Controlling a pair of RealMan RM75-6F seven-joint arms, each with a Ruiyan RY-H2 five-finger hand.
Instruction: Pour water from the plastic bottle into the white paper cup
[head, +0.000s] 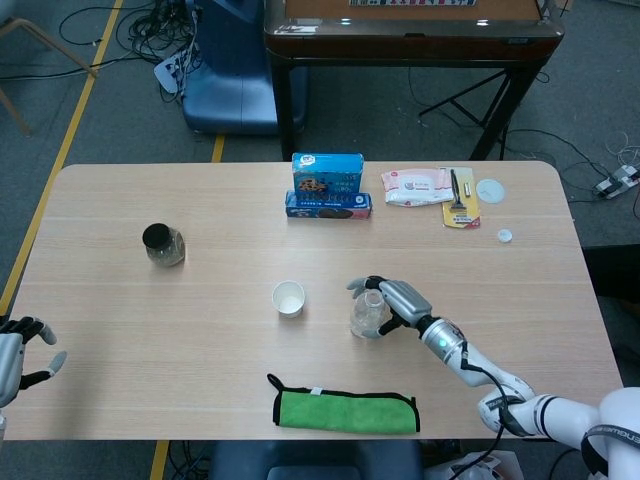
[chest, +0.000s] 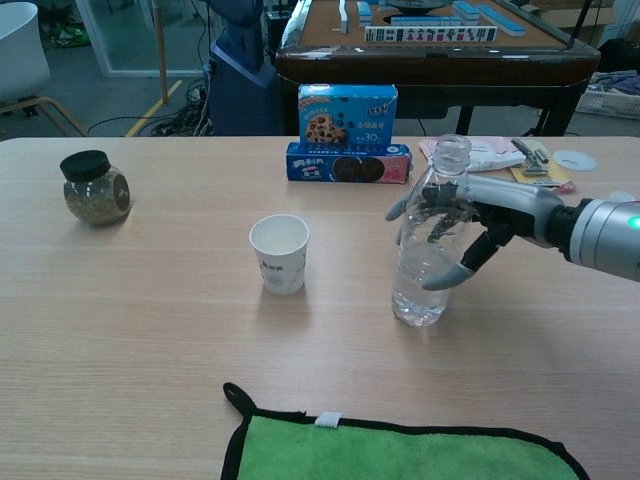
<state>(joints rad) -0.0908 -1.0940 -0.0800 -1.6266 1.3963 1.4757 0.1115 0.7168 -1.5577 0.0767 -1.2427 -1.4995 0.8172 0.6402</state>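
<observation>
One right hand (chest: 470, 225) wraps uncapped plastic bottle (chest: 428, 240); left hand (head: 15, 350) hangs open off table edge.

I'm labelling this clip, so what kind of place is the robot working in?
Probably a lab or demo room, not a home: loose cables run across the grey floor, yellow tape marks it, and a mahjong table stands behind the wooden table.

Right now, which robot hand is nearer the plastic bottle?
The right robot hand: its fingers wrap the plastic bottle from the right side. The left robot hand sits far off at the table's left edge.
</observation>
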